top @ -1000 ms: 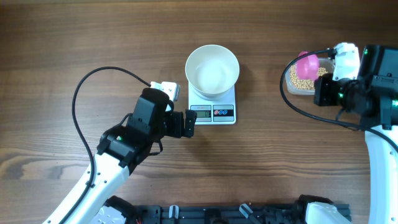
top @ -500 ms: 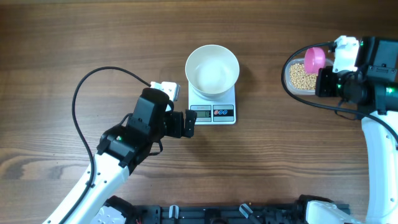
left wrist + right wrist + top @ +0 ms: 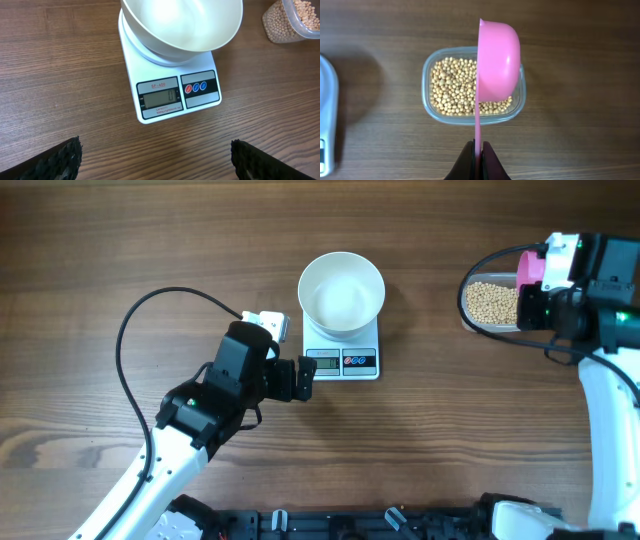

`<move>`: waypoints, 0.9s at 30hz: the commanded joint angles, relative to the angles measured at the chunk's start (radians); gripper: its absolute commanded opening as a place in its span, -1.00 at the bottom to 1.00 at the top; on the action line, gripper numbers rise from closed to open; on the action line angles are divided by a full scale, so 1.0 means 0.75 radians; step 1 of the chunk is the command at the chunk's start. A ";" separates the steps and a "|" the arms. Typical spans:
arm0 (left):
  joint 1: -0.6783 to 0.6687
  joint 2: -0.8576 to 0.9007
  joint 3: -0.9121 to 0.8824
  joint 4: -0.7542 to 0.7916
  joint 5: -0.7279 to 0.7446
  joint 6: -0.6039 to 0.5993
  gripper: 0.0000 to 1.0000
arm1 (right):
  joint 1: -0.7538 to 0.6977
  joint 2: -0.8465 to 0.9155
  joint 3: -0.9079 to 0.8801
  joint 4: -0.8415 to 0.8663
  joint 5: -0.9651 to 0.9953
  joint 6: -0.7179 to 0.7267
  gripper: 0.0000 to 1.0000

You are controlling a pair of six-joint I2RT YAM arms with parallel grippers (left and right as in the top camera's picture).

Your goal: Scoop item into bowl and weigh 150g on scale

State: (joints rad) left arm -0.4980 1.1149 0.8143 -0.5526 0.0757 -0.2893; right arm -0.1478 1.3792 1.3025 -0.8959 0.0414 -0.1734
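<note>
The right end effector (image 3: pixel 476 150) is pinching the pink scoop (image 3: pixel 497 60) by its handle above the beans (image 3: pixel 452 92) in their tub (image 3: pixel 427 75); the left end effector (image 3: pixel 157 160) is gaping beside the scale (image 3: pixel 170 95) bearing the empty bowl (image 3: pixel 180 25); the thin handle could twist, spilling beans.

Left arm (image 3: pixel 215 395), jaws wide apart, right arm (image 3: pixel 598 400), jaws clamped shut

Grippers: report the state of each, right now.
Left gripper: open, holding nothing.
Right gripper: shut on the handle of the pink scoop, over the tub of beans.
</note>
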 commanded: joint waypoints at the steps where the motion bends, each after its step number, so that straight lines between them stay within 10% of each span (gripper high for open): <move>1: 0.007 0.005 0.004 0.004 -0.013 0.032 1.00 | -0.006 0.085 0.023 -0.004 -0.060 -0.083 -0.92; 27: 0.007 0.005 0.004 0.004 -0.013 0.032 1.00 | -0.006 0.356 0.017 -0.030 -0.058 -0.029 -0.91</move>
State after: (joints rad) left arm -0.4980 1.1149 0.8143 -0.5526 0.0757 -0.2893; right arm -0.1478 1.6276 1.3025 -0.9119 0.0860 -0.2020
